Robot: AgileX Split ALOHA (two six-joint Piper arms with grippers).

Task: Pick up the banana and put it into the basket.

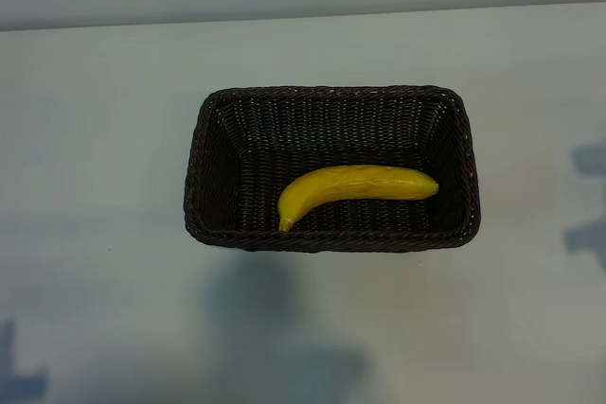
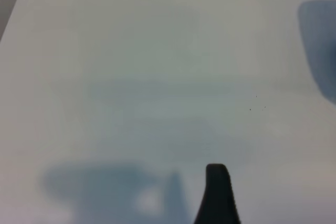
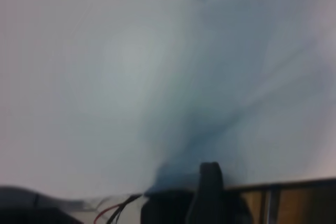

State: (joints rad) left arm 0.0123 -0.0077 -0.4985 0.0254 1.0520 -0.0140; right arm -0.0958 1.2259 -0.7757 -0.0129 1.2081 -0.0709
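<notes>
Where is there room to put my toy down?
The white table is bare on every side of the basket. Inside the basket, the half behind the banana is free; the front half, where the banana lies, is crowded.

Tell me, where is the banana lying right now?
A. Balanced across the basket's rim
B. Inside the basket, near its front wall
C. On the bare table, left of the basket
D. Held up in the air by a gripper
B: in the exterior view the banana lies flat on the floor of the basket, along the wall nearest the camera, with no gripper touching it.
</notes>
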